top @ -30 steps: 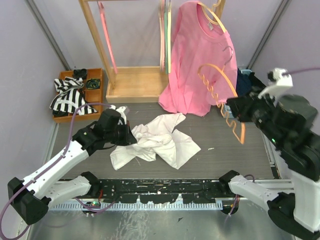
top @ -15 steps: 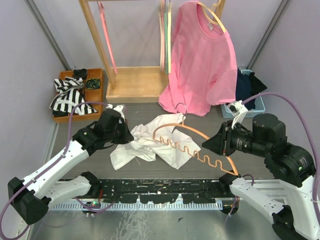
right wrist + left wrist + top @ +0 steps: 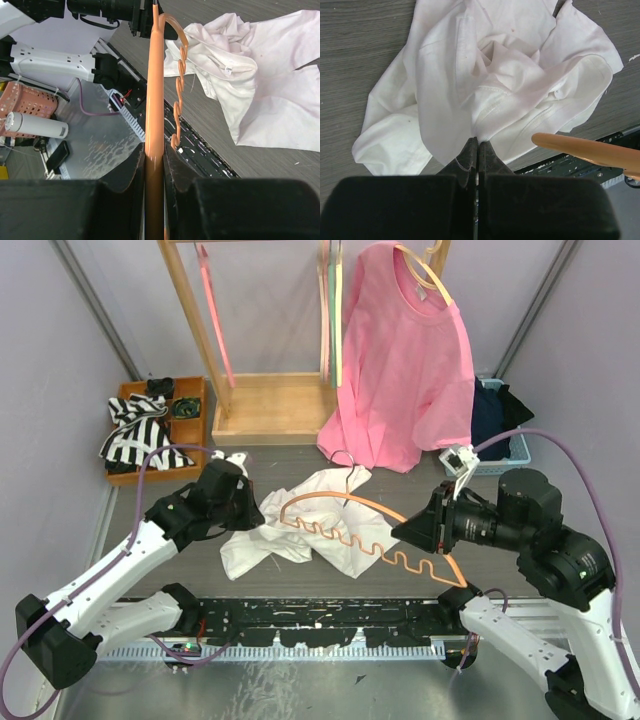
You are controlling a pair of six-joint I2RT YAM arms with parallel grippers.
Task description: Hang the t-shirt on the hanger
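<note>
Status: the hanger has been swung down and left. A second ago it was held high on the right, in front of the pink shirt. It is now held low and near level over the t-shirt, with the hook toward the rear and one shoulder tip reaching toward the left gripper.

The right gripper is clamped narrow on the hanger's bar, near the right-hand end.

The left gripper is closed tight at the near-left edge of the t-shirt. A fold of cloth appears to be pinched at the tips, and that arm's pose is unchanged over the last second.

The t-shirt is crumpled on the table between the two arms, in the same heap as before. The collar with its label can be seen in the right wrist view but is not spread open.

Judgement: the approach is done but threading is not started, since no part of the hanger is inside the shirt yet. An opening, neck or hem, would have to be lifted and spread before the shoulder tip is fed in. Otherwise cloth is likely to be bunched or pushed along the table.
</note>
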